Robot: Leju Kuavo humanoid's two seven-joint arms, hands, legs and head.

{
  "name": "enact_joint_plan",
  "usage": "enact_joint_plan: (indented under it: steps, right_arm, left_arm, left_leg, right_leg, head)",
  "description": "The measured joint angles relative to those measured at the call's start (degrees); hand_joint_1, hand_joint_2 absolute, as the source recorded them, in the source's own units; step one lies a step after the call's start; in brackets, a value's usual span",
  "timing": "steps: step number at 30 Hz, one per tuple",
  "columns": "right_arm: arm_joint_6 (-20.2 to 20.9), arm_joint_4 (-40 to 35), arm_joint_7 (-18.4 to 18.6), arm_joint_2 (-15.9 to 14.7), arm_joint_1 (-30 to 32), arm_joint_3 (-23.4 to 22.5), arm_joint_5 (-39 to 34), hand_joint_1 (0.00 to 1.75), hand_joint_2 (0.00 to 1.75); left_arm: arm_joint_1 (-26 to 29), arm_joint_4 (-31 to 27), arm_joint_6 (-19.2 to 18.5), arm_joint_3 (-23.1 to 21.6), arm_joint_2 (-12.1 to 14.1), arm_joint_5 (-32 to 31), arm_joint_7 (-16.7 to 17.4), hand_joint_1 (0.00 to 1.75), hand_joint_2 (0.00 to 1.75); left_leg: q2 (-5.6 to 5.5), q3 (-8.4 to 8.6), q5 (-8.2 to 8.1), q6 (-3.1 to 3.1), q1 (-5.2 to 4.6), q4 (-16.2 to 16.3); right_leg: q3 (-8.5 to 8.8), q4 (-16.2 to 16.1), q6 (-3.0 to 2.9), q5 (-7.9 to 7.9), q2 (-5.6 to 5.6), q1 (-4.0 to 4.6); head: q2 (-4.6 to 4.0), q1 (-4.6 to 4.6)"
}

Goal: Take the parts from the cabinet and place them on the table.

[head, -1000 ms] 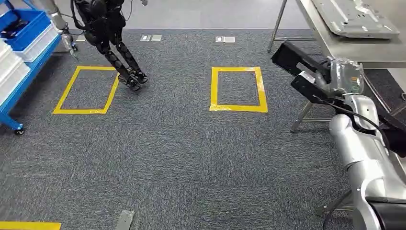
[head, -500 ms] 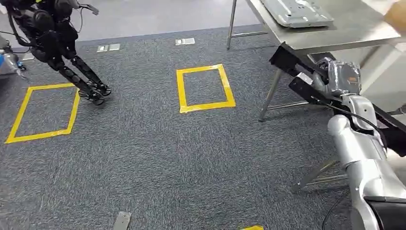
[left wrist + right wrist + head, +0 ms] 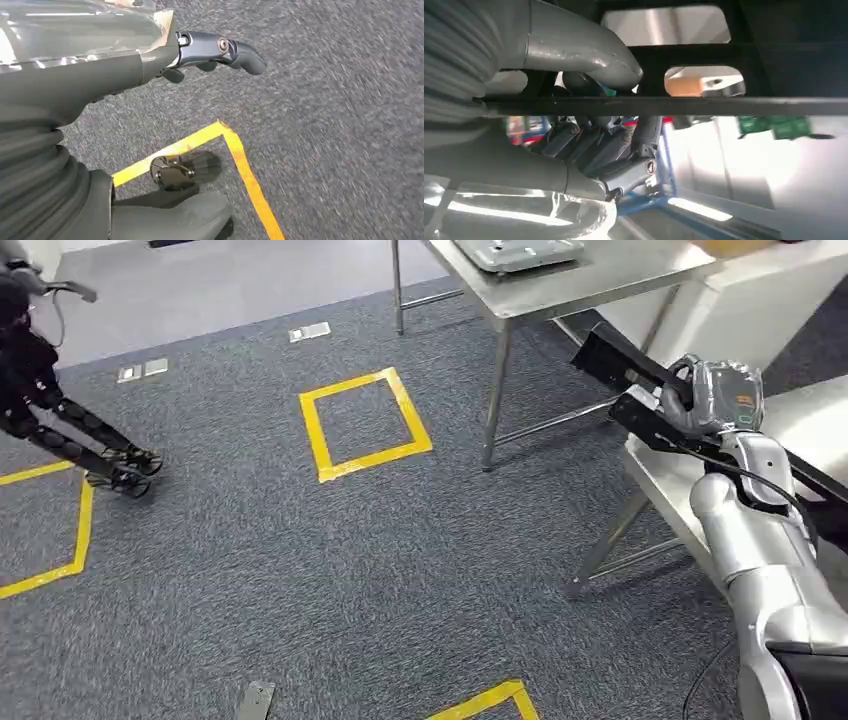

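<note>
While carrying, right hand (image 3: 668, 400) grips black frame part (image 3: 608, 358), fingers (image 3: 609, 150) wrapped round its bar, part jutting toward steel table (image 3: 560, 285). Left hand (image 3: 150, 65) hangs over carpet, holds nothing visible, fingers loosely apart. Advice: clear table edge and leg (image 3: 492, 400), keep part level, lower flat on nearer table at right.
</note>
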Motion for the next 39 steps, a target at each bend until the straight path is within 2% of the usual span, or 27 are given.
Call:
enact_joint_plan:
  steps: [1,3,4,5,7,8,9,10,11,13,14,15,16,19,21,23,24,25,26,27,29,31,33,35,36,37,39]
  right_arm:
    - [0.0,0.1,0.2,0.0,-0.4,0.0,0.2,1.73,1.75]
    - [0.0,0.4,0.4,0.4,-0.9,0.0,0.4,1.73,1.75]
    - [0.0,0.6,0.7,0.5,-0.9,0.1,0.5,1.73,1.75]
    - [0.0,0.7,0.7,0.6,-0.9,0.2,0.6,1.73,1.75]
    - [0.0,1.1,0.9,0.6,-1.0,0.2,0.7,1.73,1.75]
    - [0.0,1.2,0.9,0.6,-1.1,0.2,0.7,1.73,1.75]
    - [0.0,1.4,0.9,0.7,-1.0,0.2,0.7,1.73,1.75]
    - [0.0,1.6,0.9,0.8,-0.9,0.2,0.7,1.73,1.75]
    - [0.0,1.9,0.9,1.0,-0.7,0.2,0.8,1.73,1.75]
    - [-0.1,2.2,1.5,0.9,-0.5,0.2,1.5,1.73,1.75]
    - [-0.2,2.2,1.8,0.5,-0.6,0.4,1.8,1.73,1.75]
    - [-0.3,2.3,2.0,0.4,-0.9,0.4,1.9,1.73,1.75]
    - [-0.3,2.5,2.4,0.2,-1.8,0.4,2.1,1.73,1.75]
    - [-0.5,3.0,2.5,0.4,-2.3,0.5,2.7,1.73,1.75]
    - [-0.5,3.6,2.7,0.4,-1.9,0.6,2.8,1.73,1.75]
    - [-0.5,4.0,2.8,0.4,-2.1,0.7,2.9,1.73,1.75]
    - [-0.5,4.2,2.8,0.5,-2.1,0.7,3.0,1.73,1.75]
    - [-0.5,4.5,2.9,0.6,-2.3,0.8,3.1,1.73,1.75]
    - [-0.5,4.5,3.0,0.7,-2.1,0.9,3.2,1.73,1.75]
    - [-0.5,4.7,3.0,0.8,-1.9,0.9,3.4,1.73,1.75]
    - [-0.6,4.9,3.1,0.5,-2.3,1.0,3.5,1.73,1.75]
    - [-0.6,4.9,3.1,0.5,-2.6,1.1,3.5,1.73,1.75]
    - [-0.9,4.9,3.1,0.7,-2.9,1.1,3.7,1.73,1.75]
    - [-1.0,5.1,3.1,0.9,-2.6,1.1,4.2,1.73,1.75]
    - [-1.0,5.3,3.2,0.8,-2.6,1.2,4.3,1.73,1.75]
    - [-1.0,5.4,3.2,0.9,-2.5,1.2,4.4,1.73,1.75]
    - [-1.4,5.5,3.3,0.8,-2.0,1.2,4.9,1.73,1.75]
  left_arm:
    - [0.0,0.0,0.0,0.0,0.0,0.0,0.0,0.0,1.75]
    - [0.3,0.0,0.0,0.0,-0.1,0.0,0.0,0.0,1.75]
    - [0.3,0.0,0.0,0.0,-0.1,0.1,0.0,0.0,1.75]
    - [0.3,0.0,0.0,0.1,-0.1,0.2,0.0,0.0,1.75]
    - [0.3,0.0,0.0,0.3,-0.1,0.2,0.0,0.0,1.75]
    - [0.3,0.0,0.0,0.3,0.0,0.2,0.0,0.0,1.75]
    - [0.3,0.0,0.0,0.3,0.5,0.3,0.0,0.0,1.75]
    - [0.6,0.0,0.0,0.3,0.6,0.3,0.0,0.0,1.75]
    - [0.6,0.0,0.0,0.4,0.7,0.3,0.0,0.0,1.75]
    - [0.5,0.0,0.0,0.5,0.7,0.3,0.1,0.0,1.75]
    - [0.3,0.0,0.0,0.6,0.7,0.2,0.0,0.0,1.75]
    - [0.0,0.0,0.1,0.7,0.6,0.2,0.0,0.0,1.75]
    - [0.1,0.0,0.1,0.8,0.4,0.2,0.0,0.0,1.75]
    - [0.2,0.0,0.1,0.8,-0.1,0.2,0.2,0.0,1.75]
    - [0.2,0.0,0.1,0.8,-0.3,0.2,0.2,0.0,1.75]
    - [0.2,0.0,0.1,0.8,-0.3,0.2,0.4,0.0,1.75]
    - [0.2,0.0,0.1,0.8,-0.3,0.2,0.4,0.0,1.75]
    - [0.2,0.0,0.3,0.9,0.8,0.3,0.5,0.0,1.75]
    - [0.3,0.0,0.3,0.9,0.5,0.1,0.5,0.0,1.75]
    - [0.1,0.0,0.5,0.9,0.3,0.2,0.5,0.0,1.75]
    - [0.1,0.0,0.6,0.9,0.3,0.2,0.7,0.0,1.75]
    - [-0.2,0.0,0.6,0.9,0.1,0.2,0.7,0.0,1.75]
    - [0.1,0.0,0.5,0.9,0.0,0.2,0.6,0.0,1.75]
    - [0.2,0.0,0.5,0.9,-0.2,0.2,0.6,0.0,1.75]
    - [0.2,0.0,0.5,0.9,-0.2,0.2,0.5,0.0,1.75]
    - [0.2,0.0,0.5,0.9,-0.3,0.2,0.5,0.0,1.75]
    - [0.2,0.1,0.5,0.9,-0.1,0.1,0.5,0.0,1.75]
  left_leg:
    - [-2.41,-1.64,-1.92,0.07,0.03,3.4]
    - [-4.25,-6.93,-5.59,0.52,-0.27,13.1]
    - [-4.5,-9.21,-6.02,1.03,-0.56,16.4]
    - [-4.71,-10.22,-4.8,1.66,-1.0,16.7]
    - [-5.56,-8.49,0.41,3.39,-2.32,10.3]
    - [-7.01,-6.22,3.66,4.77,-3.1,4.6]
    - [-10.65,-4.38,5.41,6.57,-2.59,0.3]
    - [-11.1,-3.54,5.19,6.76,-2.74,0.0]
    - [-10.52,-3.34,5.42,6.8,-2.98,-0.3]
    - [-9.61,-2.76,5.83,7.03,-3.3,-1.1]
    - [-8.37,-0.87,6.9,8.1,-3.14,-4.4]
    - [-7.13,0.93,7.4,7.43,-2.74,-7.8]
    - [-6.59,1.63,7.92,7.64,-2.71,-9.3]
    - [-3.39,2.19,7.42,6.12,-1.92,-9.5]
    - [-1.58,2.15,6.73,4.45,-0.83,-8.9]
    - [0.06,1.44,5.21,2.11,0.54,-6.4]
    - [0.97,0.84,3.92,0.54,0.91,-4.1]
    - [1.34,-0.07,2.82,-0.48,0.62,-3.0]
    - [2.18,-0.22,1.82,-1.11,0.6,-0.8]
    - [2.56,-0.31,1.72,-1.41,0.55,-1.0]
    - [3.61,0.15,1.1,-2.16,0.65,-0.9]
    - [-2.14,-0.73,-2.38,-1.78,1.06,2.5]
    - [-4.02,-5.26,-7.08,-1.14,0.56,12.3]
    - [-4.22,-8.67,-8.34,0.01,-0.31,17.9]
    - [-4.37,-8.75,-7.27,1.05,-1.03,17.0]
    - [-4.69,-7.66,-5.3,2.46,-1.87,14.1]
    - [-6.75,-2.63,-0.6,7.16,-4.75,3.3]
  right_leg:
    - [0.04,0.0,-0.12,-0.01,0.58,0.11]
    - [0.03,0.0,-0.5,0.03,2.11,0.64]
    - [0.05,0.0,-0.63,0.07,3.0,1.01]
    - [0.08,0.0,-0.81,0.07,3.86,1.32]
    - [0.09,0.0,-1.06,0.17,5.62,1.59]
    - [0.09,0.0,-1.25,0.3,6.48,1.58]
    - [0.18,0.0,-1.26,0.31,7.08,1.23]
    - [-0.01,-0.2,-1.13,0.35,7.83,0.82]
    - [-0.04,-0.2,-0.87,0.47,8.37,-0.15]
    - [0.03,-1.2,-0.2,1.02,10.46,-0.78]
    - [0.34,-2.3,-0.19,1.51,10.75,-0.2]
    - [-0.25,-1.6,-0.67,1.12,5.74,0.32]
    - [-1.41,0.8,-0.76,-0.36,2.6,0.52]
    - [-7.28,11.8,0.1,-3.79,1.16,-0.41]
    - [-7.83,11.3,2.27,-2.5,0.46,-1.79]
    - [-3.17,2.0,5.77,1.74,-1.51,-3.3]
    - [-1.53,-1.4,7.12,1.99,-3.74,-3.74]
    - [-2.57,1.5,6.76,1.7,-3.85,-3.08]
    - [-2.87,1.4,4.8,1.13,-3.01,-3.48]
    - [-3.1,2.0,3.77,0.75,-2.29,-3.55]
    - [-3.65,3.1,3.01,0.52,-0.62,-3.37]
    - [-3.69,3.0,2.18,0.73,0.24,-2.99]
    - [-3.76,2.7,1.74,1.02,1.25,-2.35]
    - [-3.88,2.7,1.35,1.26,2.57,-1.56]
    - [-4.03,2.6,1.1,1.42,3.19,-1.15]
    - [-4.28,2.6,0.75,1.64,3.83,-0.68]
    - [-4.71,2.0,-0.41,2.46,4.56,-0.09]
  head:
    - [-0.02,0.02]
    - [0.0,-0.2]
    - [0.0,-0.2]
    - [0.0,-0.11]
    - [0.0,-0.13]
    - [0.0,-0.15]
    - [0.0,0.11]
    - [0.0,0.09]
    - [0.0,-0.07]
    - [0.0,-0.44]
    - [0.0,-0.55]
    - [0.0,-0.53]
    - [-0.02,-0.15]
    - [0.0,-0.22]
    - [0.0,-0.22]
    - [0.0,-0.17]
    - [0.0,-0.2]
    - [0.0,0.69]
    - [0.0,0.42]
    - [-0.02,-0.24]
    - [0.0,-0.68]
    - [-0.02,-1.24]
    - [0.0,-1.55]
    - [0.0,-1.55]
    - [-0.02,-1.49]
    - [0.0,-1.53]
    - [0.0,-1.53]
